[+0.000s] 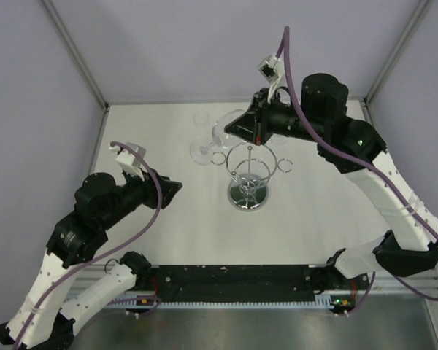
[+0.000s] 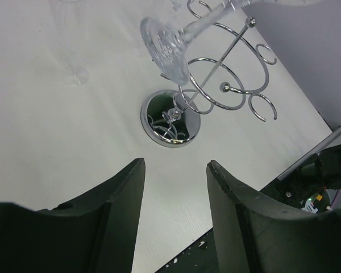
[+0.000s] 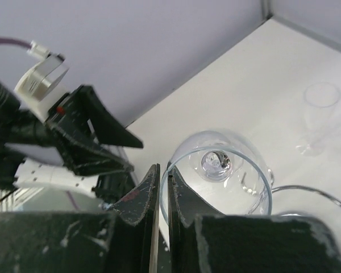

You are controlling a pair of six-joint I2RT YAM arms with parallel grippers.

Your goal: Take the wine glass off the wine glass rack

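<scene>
The right gripper [image 1: 239, 125], at upper centre of the top view, has its fingers pinched narrow on the bowl rim of the wine glass [image 1: 217, 138]. The glass hangs tilted, foot to the lower left, at the upper left edge of the wine glass rack [image 1: 247, 195]. The left gripper [image 1: 174, 188], left of the rack, stands half wide, holding nothing. 2 glasses stand behind.

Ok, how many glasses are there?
3. The tilted glass is pinched at its rim by the right gripper, by the rack. The upright glass stands on the table, back-left of the rack. Another is mostly hidden beneath the right gripper, back-right of the rack.
</scene>
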